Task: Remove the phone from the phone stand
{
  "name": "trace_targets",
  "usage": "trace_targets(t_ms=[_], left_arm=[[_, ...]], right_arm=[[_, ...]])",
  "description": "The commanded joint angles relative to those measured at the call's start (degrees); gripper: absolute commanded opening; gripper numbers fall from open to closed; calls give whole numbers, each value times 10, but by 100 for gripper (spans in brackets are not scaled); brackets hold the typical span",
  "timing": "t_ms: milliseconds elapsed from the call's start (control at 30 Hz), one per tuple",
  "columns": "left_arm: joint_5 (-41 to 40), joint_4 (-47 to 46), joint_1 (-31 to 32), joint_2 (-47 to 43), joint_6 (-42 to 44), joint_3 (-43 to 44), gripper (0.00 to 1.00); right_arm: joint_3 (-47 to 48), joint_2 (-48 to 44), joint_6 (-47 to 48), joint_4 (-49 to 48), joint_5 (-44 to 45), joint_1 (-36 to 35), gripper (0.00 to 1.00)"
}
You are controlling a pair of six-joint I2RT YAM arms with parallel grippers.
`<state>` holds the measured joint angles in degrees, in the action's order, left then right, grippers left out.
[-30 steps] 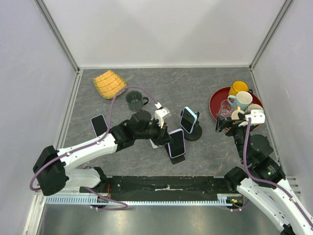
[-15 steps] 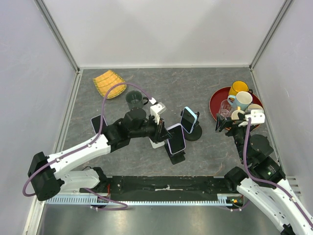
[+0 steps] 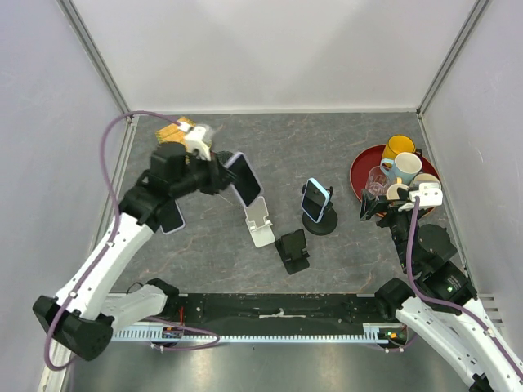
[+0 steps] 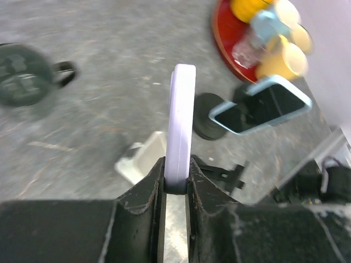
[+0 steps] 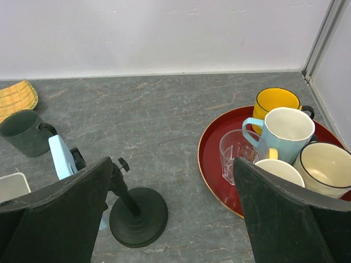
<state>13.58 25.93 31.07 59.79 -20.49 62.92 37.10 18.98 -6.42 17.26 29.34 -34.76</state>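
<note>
Grey marbled counter is sitting inside pale walls, and at its left a second handset is lying flat, partly hidden under the left arm. Beside it the left claw is pinching the phone and holding it in the air, its two fingers pressing on the front and back faces at one end. The phone is showing a dark screen framed by a lavender case with rounded corners; it is tilting in the overhead view, and from the wrist it is appearing edge-on as a thin pale strip. It is hanging above and to the left of the white stand, apart from the black stand further right. Next a blue phone is resting on a round-based stand. At the far right the right claw is hovering with its jaws spread wide, gripping nothing, beside the red tray of mugs.
</note>
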Motion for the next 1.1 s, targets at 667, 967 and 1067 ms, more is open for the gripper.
trace_targets(t_ms=[667,967,1067], left_arm=[[49,128,-354,186,45,-1,2],[32,140,-355,293,68,46,2],[34,143,-355,315,75,58,2]], right_arm=[[3,2,-7,-13,-21,-3,98],[4,1,-9,-13,-27,-3,98],[4,0,-10,-13,-28,-3,98]])
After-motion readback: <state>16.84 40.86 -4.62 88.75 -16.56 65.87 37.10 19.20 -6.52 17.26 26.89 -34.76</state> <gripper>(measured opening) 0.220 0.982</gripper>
